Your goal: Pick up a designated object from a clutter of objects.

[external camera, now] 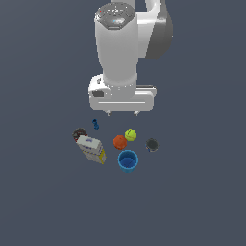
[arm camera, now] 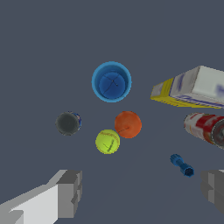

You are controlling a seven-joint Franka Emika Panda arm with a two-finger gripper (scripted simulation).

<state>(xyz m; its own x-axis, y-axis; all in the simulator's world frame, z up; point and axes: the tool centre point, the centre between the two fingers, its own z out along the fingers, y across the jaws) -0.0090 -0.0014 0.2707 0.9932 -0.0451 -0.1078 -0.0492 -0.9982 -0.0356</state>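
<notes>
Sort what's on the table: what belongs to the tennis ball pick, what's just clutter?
Job: tennis ball, gripper open above the table.

Clutter: orange-red ball beside the tennis ball, blue cup, white-and-yellow box, red-and-white can, dark grey round thing, small blue piece.

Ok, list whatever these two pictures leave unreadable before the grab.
- White-and-yellow rectangular box: cut by the wrist view's edge; printing blurred in both views.
- Red-and-white cylindrical can: also cropped there; partly behind the box in the exterior view.
- Small dark grey round object: too small to identify.
- Gripper: the jaws are partly cropped in the wrist view.
</notes>
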